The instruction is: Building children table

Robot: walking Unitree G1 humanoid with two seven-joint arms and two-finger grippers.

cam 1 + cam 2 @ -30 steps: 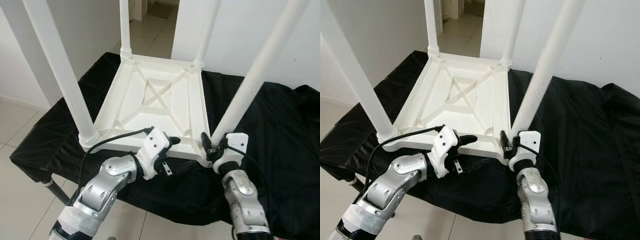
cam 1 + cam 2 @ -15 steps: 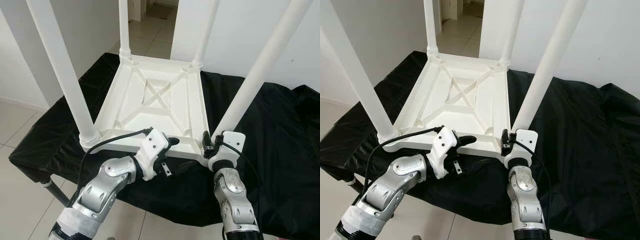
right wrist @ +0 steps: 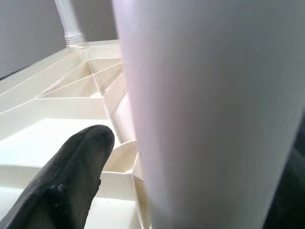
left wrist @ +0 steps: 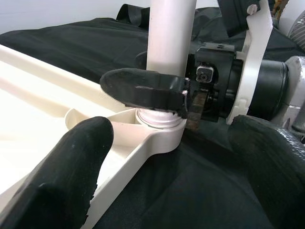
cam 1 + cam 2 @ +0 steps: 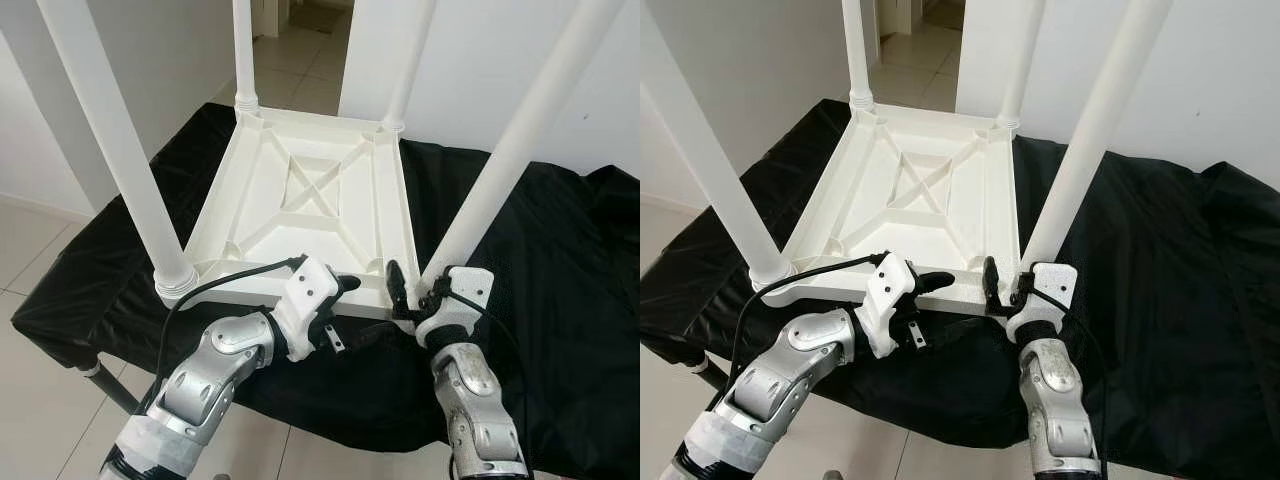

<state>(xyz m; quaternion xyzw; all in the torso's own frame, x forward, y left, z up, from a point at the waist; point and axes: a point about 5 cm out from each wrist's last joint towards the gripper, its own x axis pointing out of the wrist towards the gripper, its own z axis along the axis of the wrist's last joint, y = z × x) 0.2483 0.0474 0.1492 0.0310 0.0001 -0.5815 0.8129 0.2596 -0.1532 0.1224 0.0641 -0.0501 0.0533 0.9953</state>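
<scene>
Your right gripper (image 5: pixel 412 297) is spread around the base of the near-right leg (image 5: pixel 500 170), which rises steeply from the upturned table top (image 5: pixel 310 205) on the black-draped counter. Left gripper (image 5: pixel 345 300) is apart over the near rim, holding nothing.

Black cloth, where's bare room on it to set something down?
Free: the black cloth right of the upturned table, and the strip along its left. Crowded: the near edge, where the left pincer and right pincer work.
</scene>
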